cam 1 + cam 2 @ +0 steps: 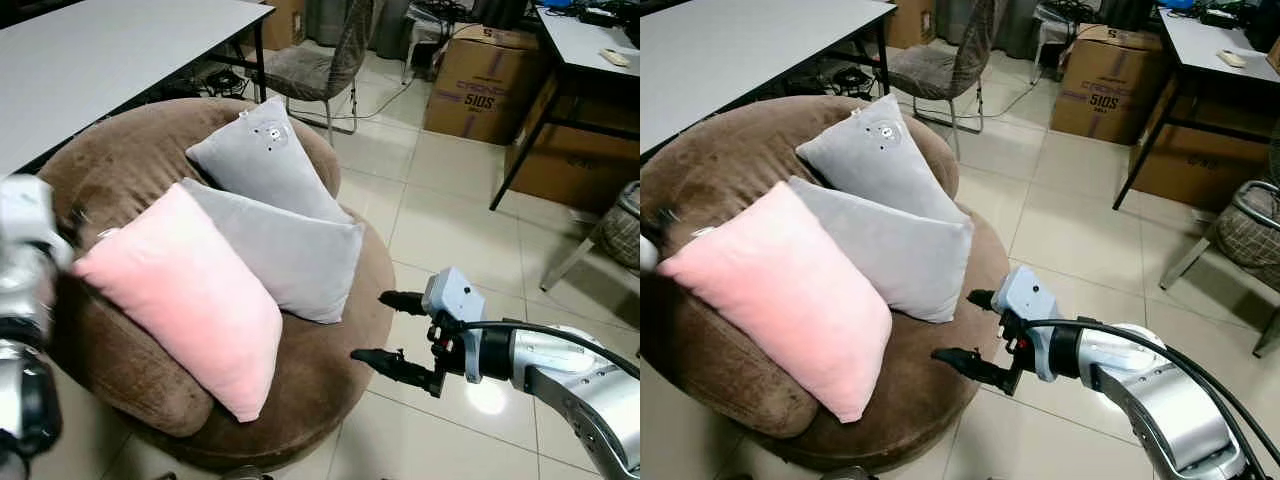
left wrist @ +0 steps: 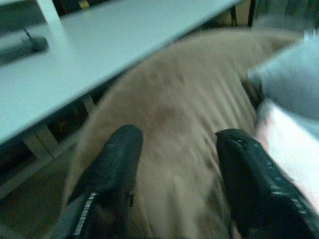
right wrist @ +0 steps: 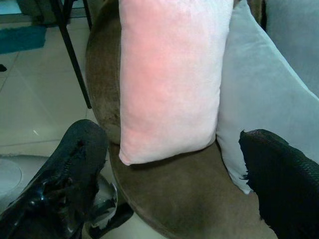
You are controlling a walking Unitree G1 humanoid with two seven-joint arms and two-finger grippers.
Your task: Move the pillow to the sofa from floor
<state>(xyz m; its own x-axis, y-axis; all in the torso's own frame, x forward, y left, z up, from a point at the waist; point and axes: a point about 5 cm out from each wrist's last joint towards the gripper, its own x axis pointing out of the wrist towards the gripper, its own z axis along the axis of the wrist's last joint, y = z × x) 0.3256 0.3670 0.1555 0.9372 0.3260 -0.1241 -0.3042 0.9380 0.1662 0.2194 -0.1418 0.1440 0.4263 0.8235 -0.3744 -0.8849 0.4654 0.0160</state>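
Placement step judged done: pink pillow (image 1: pixel 175 300) lying on sofa (image 1: pixel 330 370) seat, against left rim. Right gripper (image 1: pixel 390 330) spread, empty, off front edge. Left gripper (image 2: pixel 174 184) spread over backrest. Next: retract.

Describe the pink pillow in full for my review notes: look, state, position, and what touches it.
The pink pillow is a plump rectangular cushion of soft, velvety-looking fabric, plain and unmarked. It lies tilted on the round brown sofa, its upper end against the raised back, its lower corner reaching the front edge. A grey pillow leans beside it, tucked partly behind. Neither gripper touches it; the right gripper hangs open beside the sofa.
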